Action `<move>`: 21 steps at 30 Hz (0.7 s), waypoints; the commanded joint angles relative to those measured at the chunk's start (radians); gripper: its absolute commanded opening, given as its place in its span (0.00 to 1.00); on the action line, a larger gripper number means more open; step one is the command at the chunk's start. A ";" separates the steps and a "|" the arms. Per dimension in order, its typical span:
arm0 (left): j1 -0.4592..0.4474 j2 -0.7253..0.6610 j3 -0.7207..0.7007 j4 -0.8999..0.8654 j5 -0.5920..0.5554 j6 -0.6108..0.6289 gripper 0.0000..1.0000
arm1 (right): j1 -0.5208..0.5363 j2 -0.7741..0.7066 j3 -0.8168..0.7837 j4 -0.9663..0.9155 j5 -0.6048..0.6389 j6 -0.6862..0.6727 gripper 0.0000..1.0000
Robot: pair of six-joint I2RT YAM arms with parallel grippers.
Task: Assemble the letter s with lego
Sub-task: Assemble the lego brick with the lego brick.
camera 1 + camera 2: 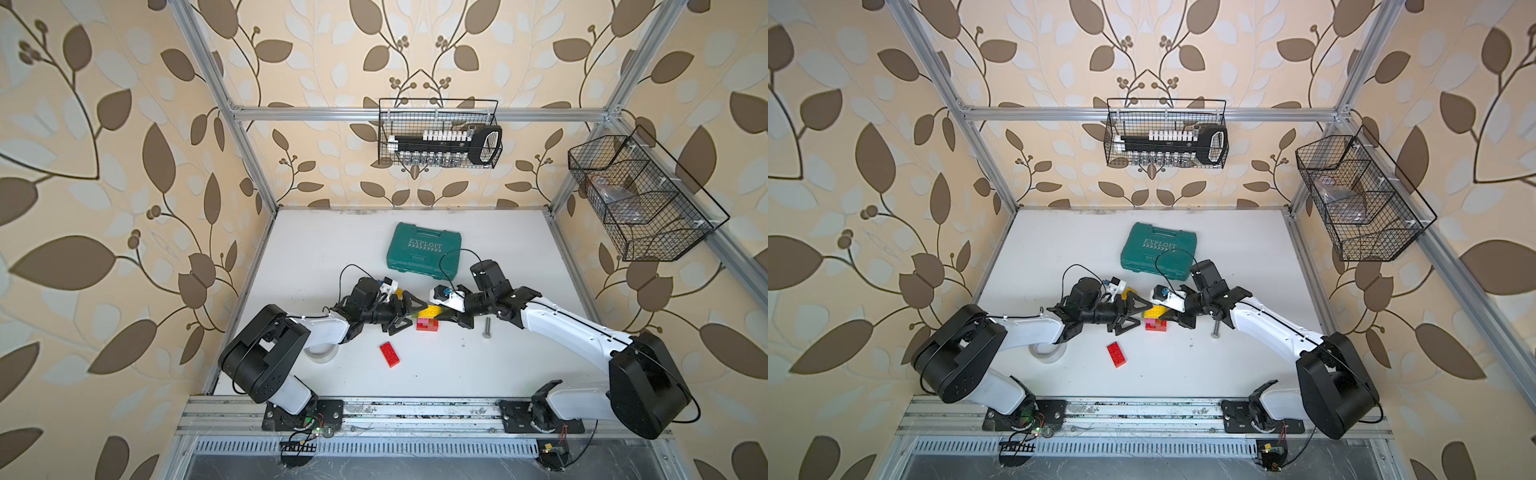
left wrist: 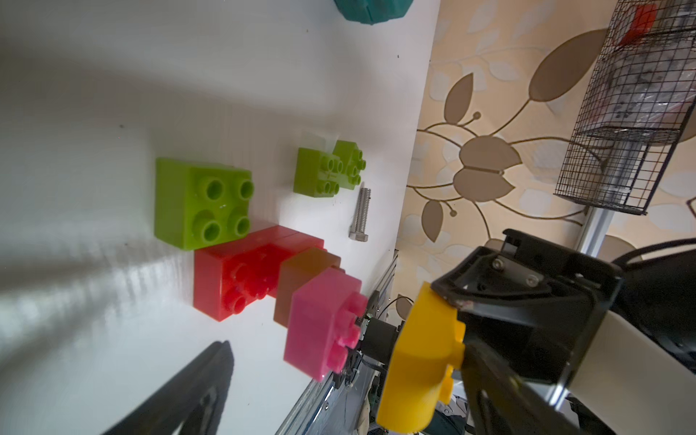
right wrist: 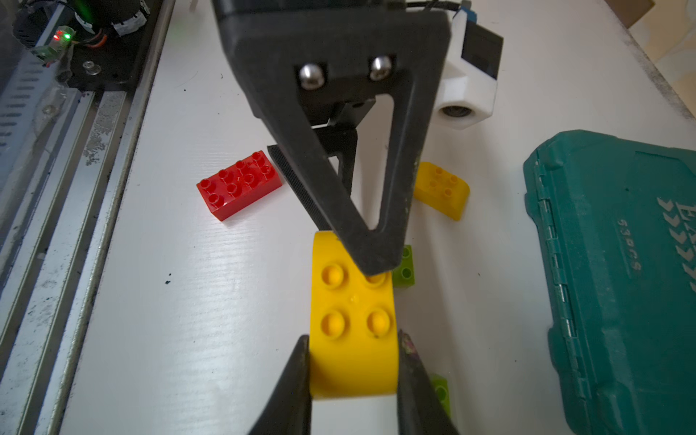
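My right gripper (image 3: pixel 354 350) is shut on a curved yellow lego brick (image 3: pixel 354 320), one finger on each side. It hangs just above a small stack on the table: a red brick (image 2: pixel 241 275), a brown one (image 2: pixel 305 271) and a pink one (image 2: pixel 324 324). My left gripper (image 1: pixel 417 311) stands open beside the stack with nothing in it; one of its fingers (image 3: pixel 339 150) reaches over the yellow brick's far end. Loose on the table lie a long red brick (image 1: pixel 390 354), another yellow brick (image 3: pixel 440 190) and green bricks (image 2: pixel 201 203) (image 2: pixel 329 171).
A grey bolt (image 1: pixel 486 328) lies to the right of the stack, under the right arm. A green tool case (image 1: pixel 424 248) sits behind both grippers. Wire baskets (image 1: pixel 440 133) (image 1: pixel 640 199) hang on the back and right frame. A roll of tape (image 1: pixel 320 353) rests under the left arm.
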 commanded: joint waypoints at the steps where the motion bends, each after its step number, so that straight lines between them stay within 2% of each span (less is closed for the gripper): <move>1: -0.015 -0.005 0.002 0.076 0.024 -0.011 0.97 | -0.004 0.021 -0.002 0.002 -0.026 0.007 0.07; 21: -0.038 0.052 -0.002 0.140 0.023 -0.032 0.90 | -0.005 0.046 -0.014 0.024 -0.005 0.006 0.06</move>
